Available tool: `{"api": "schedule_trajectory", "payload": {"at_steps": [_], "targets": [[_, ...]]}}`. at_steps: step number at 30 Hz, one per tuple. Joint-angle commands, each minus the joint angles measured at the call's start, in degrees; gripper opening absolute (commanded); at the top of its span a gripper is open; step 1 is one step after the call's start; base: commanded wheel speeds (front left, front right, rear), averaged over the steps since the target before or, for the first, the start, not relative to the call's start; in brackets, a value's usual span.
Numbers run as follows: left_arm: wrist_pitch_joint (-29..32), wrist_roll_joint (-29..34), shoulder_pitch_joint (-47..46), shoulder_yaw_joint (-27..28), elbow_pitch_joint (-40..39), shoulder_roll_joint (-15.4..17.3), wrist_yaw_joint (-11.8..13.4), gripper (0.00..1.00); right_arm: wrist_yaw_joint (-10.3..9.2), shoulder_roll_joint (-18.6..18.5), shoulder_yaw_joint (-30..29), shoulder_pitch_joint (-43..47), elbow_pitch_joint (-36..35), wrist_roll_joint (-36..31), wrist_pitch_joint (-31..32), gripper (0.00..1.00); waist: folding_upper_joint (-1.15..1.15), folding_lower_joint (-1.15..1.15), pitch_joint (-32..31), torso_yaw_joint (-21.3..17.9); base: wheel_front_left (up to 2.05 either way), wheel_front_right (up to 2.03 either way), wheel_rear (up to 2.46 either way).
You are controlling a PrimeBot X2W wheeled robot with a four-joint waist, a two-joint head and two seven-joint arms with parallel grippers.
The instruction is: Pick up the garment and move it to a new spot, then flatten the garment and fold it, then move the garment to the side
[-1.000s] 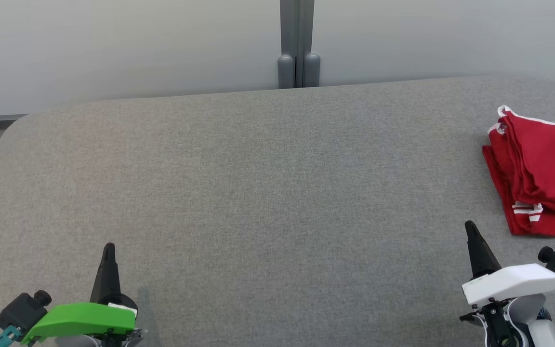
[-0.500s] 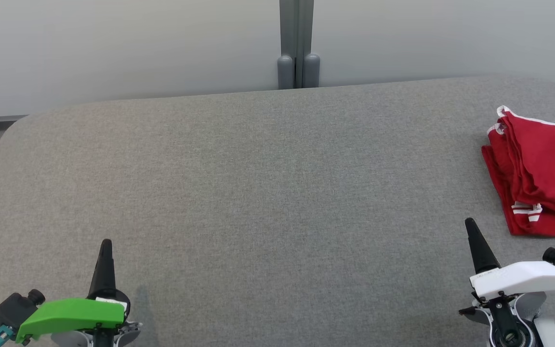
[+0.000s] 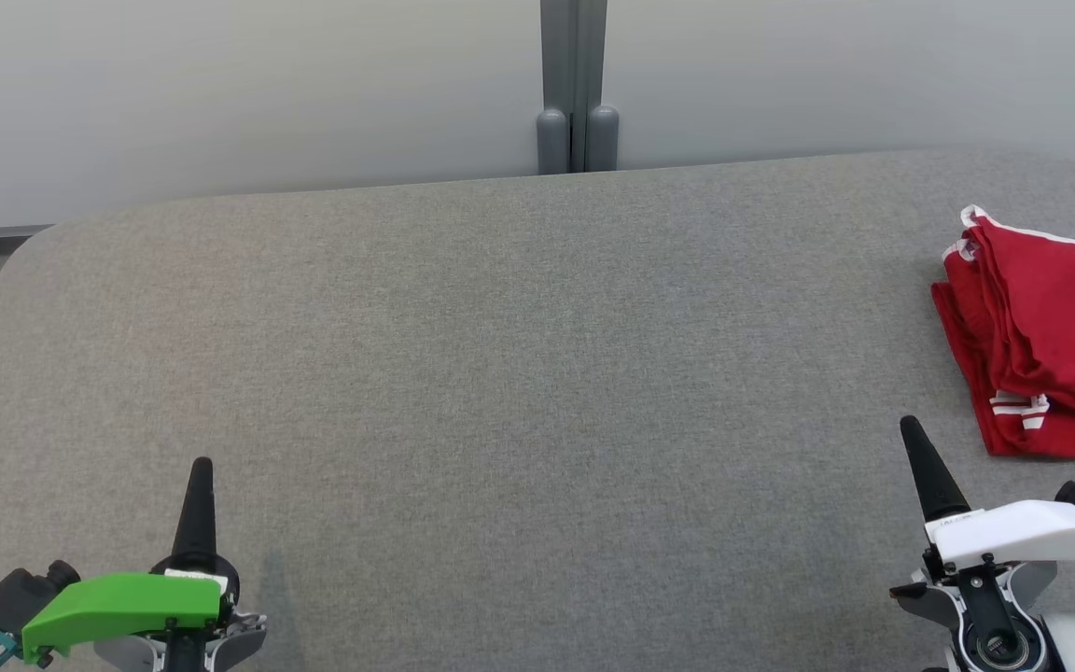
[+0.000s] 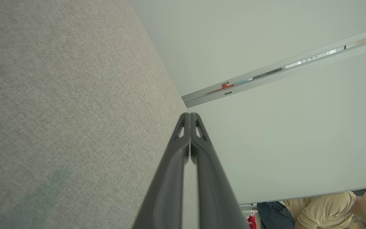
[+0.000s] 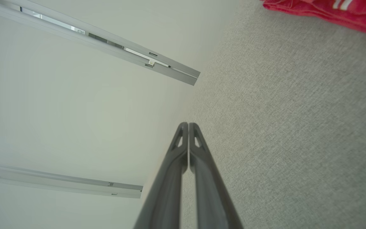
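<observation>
The left gripper (image 3: 201,467) and right gripper (image 3: 912,427) rest clenched and empty by the table's (image 3: 537,373) near edge. The red garment (image 3: 1051,327) lies folded against the right edge (white trim showing), so folding and moving aside look done; nothing obvious remains.

You'll see the right pincer (image 5: 188,124) with fingers (image 5: 170,178) pressed tip to tip — grey surface (image 5: 297,127) on its right, pale wall (image 5: 75,111) on its left. Well beyond the pincer, rightward, lies the red garment (image 5: 316,14).
</observation>
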Motion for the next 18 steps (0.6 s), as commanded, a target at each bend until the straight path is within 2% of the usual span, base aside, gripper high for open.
{"api": "schedule_trajectory", "payload": {"at_steps": [1,18], "targets": [[0.45,-1.57,-1.69,0.39,-0.54,0.37,-0.13,0.0,0.04,-0.12,-0.24,-1.15,-0.2,1.66,0.32,0.0,0.0,0.0,-0.01,0.0,0.0,0.0,0.0],[2.73,-8.73,-2.33,1.29,-0.49,0.35,-0.16,0.0,0.03,-0.04,-0.63,-1.75,0.32,10.72,1.73,0.0,0.0,0.0,-0.16,-0.08,0.0,0.0,0.0]]}}
